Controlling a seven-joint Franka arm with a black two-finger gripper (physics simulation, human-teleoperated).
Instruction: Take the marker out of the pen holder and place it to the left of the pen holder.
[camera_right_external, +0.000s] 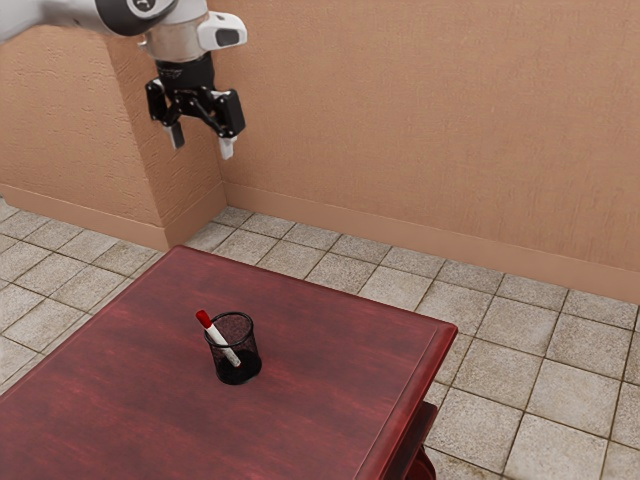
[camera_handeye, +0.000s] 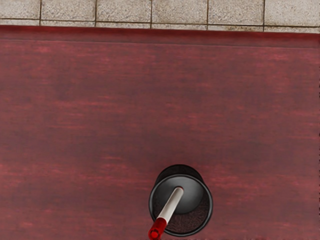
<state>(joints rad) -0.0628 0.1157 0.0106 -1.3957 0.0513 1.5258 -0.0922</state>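
On one table (camera_right_external: 120, 370), one marker (camera_right_external: 221, 342) in one holder (camera_right_external: 250, 354).
It leans on the rim, red end out, foot probably touching the base; one gripper (camera_right_external: 202, 142) hangs higher, two fingers spread.

Marker (camera_handeye: 171, 204) in pen holder (camera_right_external: 248, 350) on tbl. (camera_right_external: 330, 400), wall (camera_right_external: 430, 130) behind, ext. view

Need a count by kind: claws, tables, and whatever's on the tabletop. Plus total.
Claw: 1, open, above the tabletop
Table: 1
Pen holder: 1
Marker: 1, red-capped, leaning in the pen holder
Total: 4
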